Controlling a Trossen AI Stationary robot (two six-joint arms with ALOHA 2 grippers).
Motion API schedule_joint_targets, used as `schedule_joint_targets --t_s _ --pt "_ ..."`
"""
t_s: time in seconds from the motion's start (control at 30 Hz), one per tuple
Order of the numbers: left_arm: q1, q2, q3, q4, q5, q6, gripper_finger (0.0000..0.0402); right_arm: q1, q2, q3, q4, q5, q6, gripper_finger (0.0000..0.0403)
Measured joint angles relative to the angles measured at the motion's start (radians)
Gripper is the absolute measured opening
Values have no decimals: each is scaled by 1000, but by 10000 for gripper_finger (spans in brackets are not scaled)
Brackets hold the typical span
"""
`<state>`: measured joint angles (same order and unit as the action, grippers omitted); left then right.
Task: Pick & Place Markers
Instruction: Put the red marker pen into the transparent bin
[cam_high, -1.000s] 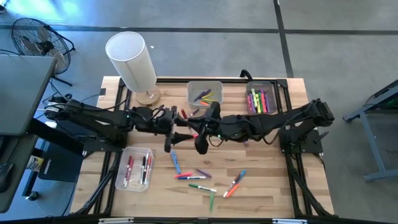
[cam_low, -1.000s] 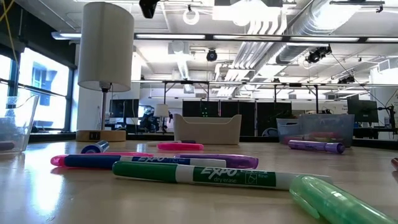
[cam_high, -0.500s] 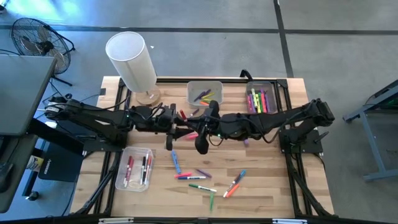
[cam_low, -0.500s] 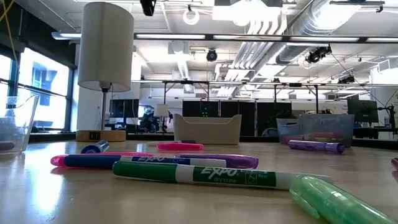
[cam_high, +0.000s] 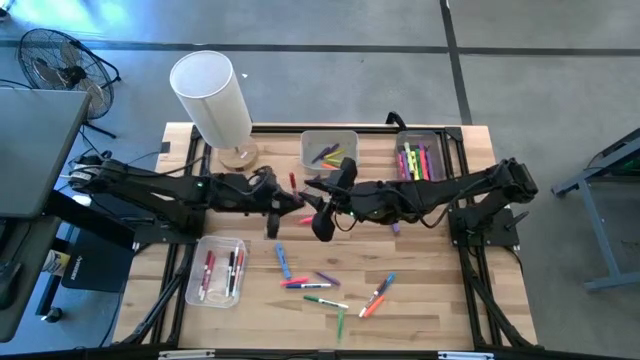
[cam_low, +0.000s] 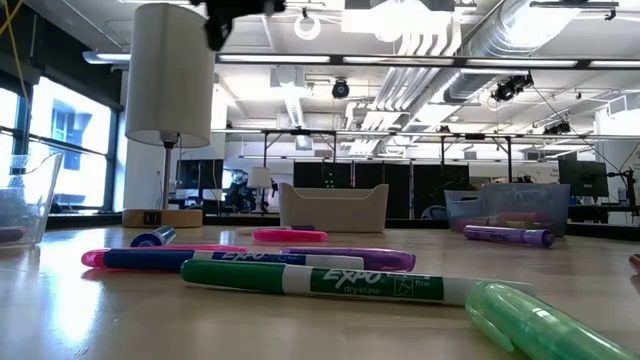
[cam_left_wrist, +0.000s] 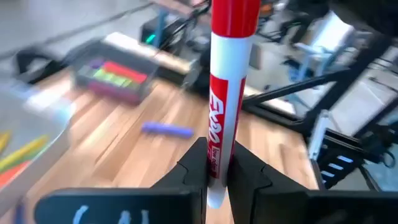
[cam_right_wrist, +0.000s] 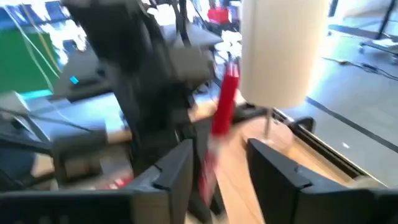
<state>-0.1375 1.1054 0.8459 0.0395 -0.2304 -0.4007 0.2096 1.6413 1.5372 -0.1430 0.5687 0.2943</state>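
Note:
A red-and-white marker (cam_left_wrist: 227, 93) stands upright above the middle of the table, red cap up, with my left gripper (cam_left_wrist: 217, 174) shut on it. My right gripper (cam_right_wrist: 217, 171) faces it from the table's right, open, one finger on either side of the marker (cam_right_wrist: 222, 112); I cannot tell whether it touches. In the high view the two grippers meet at mid-table, left (cam_high: 283, 203) and right (cam_high: 310, 193). Several other markers (cam_high: 315, 288) lie loose near the table's front edge. My left gripper pinches the marker's white barrel near its lower end (cam_left_wrist: 216, 163) between its two fingers. The fingers come in roughly level from the table's left and lie across the marker. The marker stands upright, lifted clear of the table, most of its length above the fingers.
A clear bin (cam_high: 215, 270) with red markers sits near the front left. Another bin (cam_high: 328, 150) stands at the far middle and a third (cam_high: 418, 160), with bright markers, at the far right. A white lamp (cam_high: 212, 100) stands at the far left corner.
My left gripper's fingers have come together on the red marker, and its wrist has tipped and rolled a little. My right gripper, which stayed in place, has parted its fingers around the marker. The marker stays upright, clear of the table.

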Motion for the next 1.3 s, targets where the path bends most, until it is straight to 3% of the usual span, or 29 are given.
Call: schedule_joint_targets --t_s 0.17,0.3,0.47,0.63,0.9,1.07,1.3 --pt "-1 -151 1 -331 -37 -268 29 -7 0 0 -173 15 88 183" --pt "-59 -259 1 -645 -85 -558 29 -23 0 0 -308 14 200 194" --pt "-270 -282 0 -962 -124 -947 29 -53 0 0 -324 20 220 191" --pt "-533 -211 -4 -1106 -67 -1295 29 -81 0 0 -322 14 182 189" --pt "-836 -8 -6 -1139 101 -1683 29 -124 -1 0 -308 -74 143 188" --pt "-879 95 -6 -1088 133 -1755 29 -139 -1 0 -308 -75 142 189" --pt "-877 142 -88 -859 134 -1745 29 -145 -1 0 -300 -102 142 184"
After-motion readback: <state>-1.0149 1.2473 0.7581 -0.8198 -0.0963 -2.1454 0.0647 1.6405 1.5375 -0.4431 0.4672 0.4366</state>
